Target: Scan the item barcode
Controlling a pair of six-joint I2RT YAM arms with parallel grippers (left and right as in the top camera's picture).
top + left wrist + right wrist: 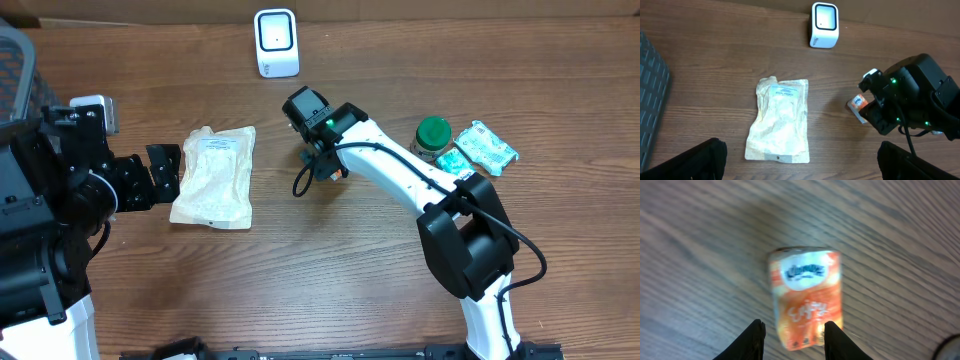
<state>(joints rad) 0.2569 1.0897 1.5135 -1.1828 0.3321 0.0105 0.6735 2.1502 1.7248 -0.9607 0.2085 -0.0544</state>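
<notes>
Right wrist: orange pack between right pincer jaws; tabletop open leftward.

Wooden table bears pouch, scanner, jar, packets.

This is looking like a robot lab posing as a shop checkout: robot arms are working at a wooden table, a scanner is standing top centre, and a pouch, packets and an upper-left basket are lying around.
</notes>
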